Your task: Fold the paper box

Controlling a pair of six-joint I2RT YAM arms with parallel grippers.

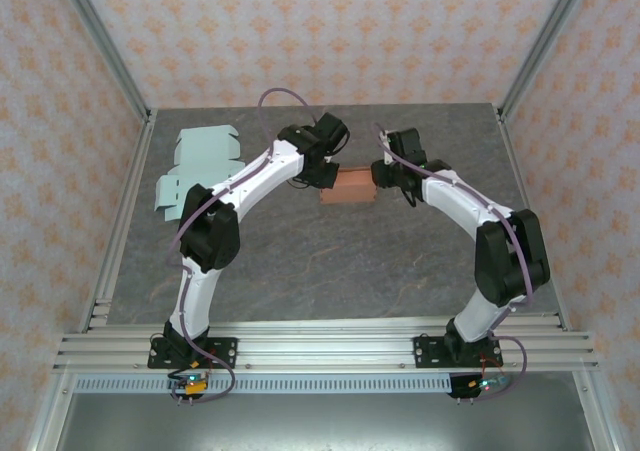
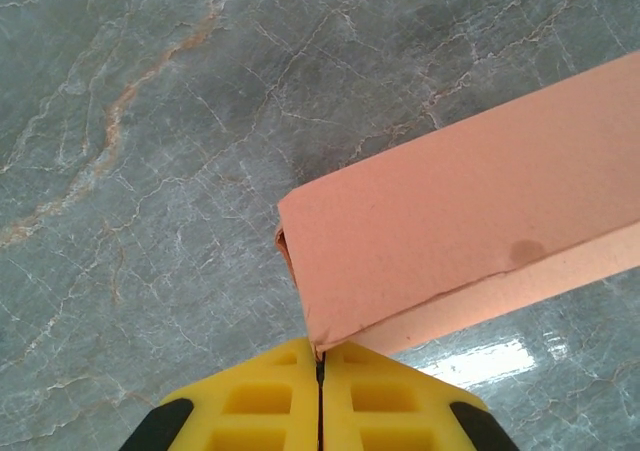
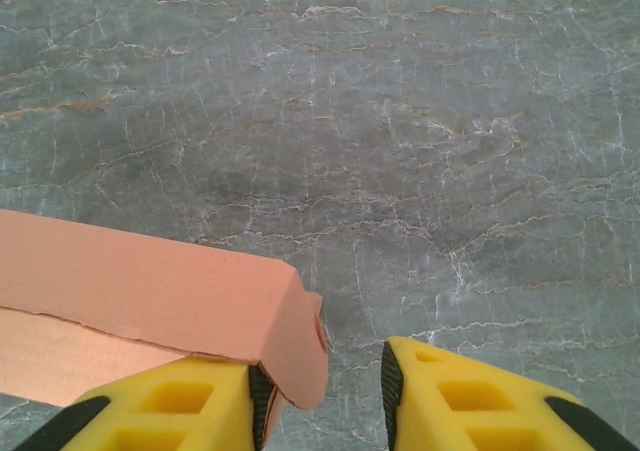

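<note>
A: Pink box (image 1: 347, 185) lies far-centre on the table (image 1: 330, 271). Left gripper (image 2: 320, 371) clenched at its corner, right gripper (image 3: 322, 376) released by the end flap (image 3: 300, 341).
B: Risk: box slides, flap springs back open.

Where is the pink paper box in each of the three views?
Top external: pink paper box just above the centre.
Left wrist: box in the right half, reaching the right edge.
Right wrist: box at lower left, cut by the left edge.
Shared landmark: the grey marble table under it.

One pink paper box (image 1: 347, 186); one flat pale-green blank (image 1: 195, 161); two tools (image 2: 320, 366) (image 3: 322, 391)
</note>
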